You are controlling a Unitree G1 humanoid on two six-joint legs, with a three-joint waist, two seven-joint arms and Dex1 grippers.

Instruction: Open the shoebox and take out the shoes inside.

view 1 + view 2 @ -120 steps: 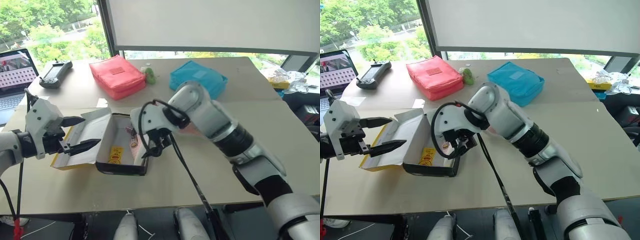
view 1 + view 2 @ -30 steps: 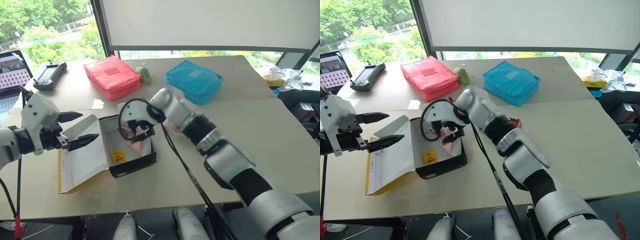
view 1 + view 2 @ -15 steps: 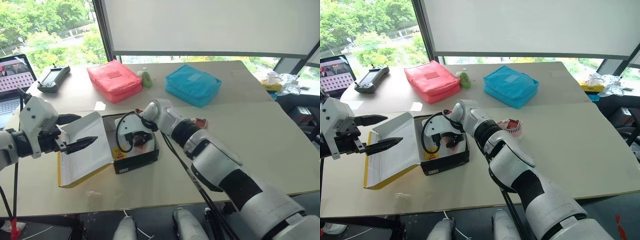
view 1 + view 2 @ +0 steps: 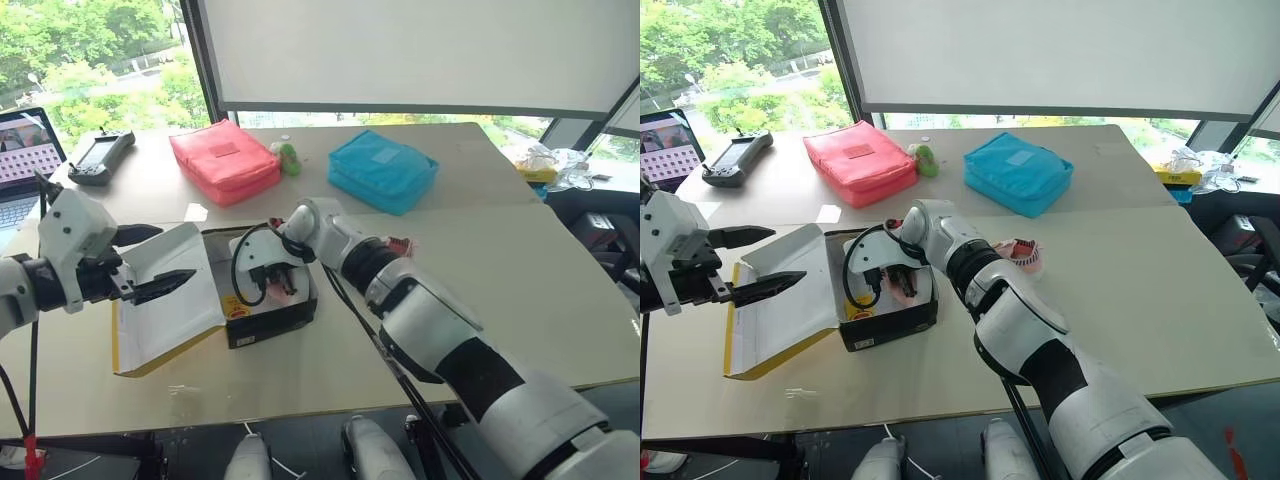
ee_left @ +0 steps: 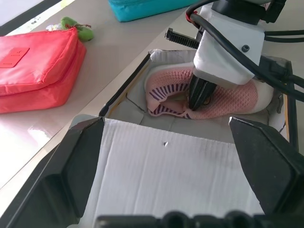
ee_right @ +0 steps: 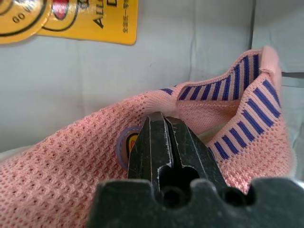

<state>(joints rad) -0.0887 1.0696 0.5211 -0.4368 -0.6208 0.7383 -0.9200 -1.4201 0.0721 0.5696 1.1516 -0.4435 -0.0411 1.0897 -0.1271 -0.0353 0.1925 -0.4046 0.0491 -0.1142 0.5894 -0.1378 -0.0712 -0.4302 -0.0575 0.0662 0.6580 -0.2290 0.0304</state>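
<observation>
A red fabric pouch lies on the far left part of the pale tabletop, and a blue pouch lies to its right. Between them sits a small green toy. At the far left edge rest a dark handheld controller and an open laptop. Crumpled plastic wrapping lies at the far right.
</observation>
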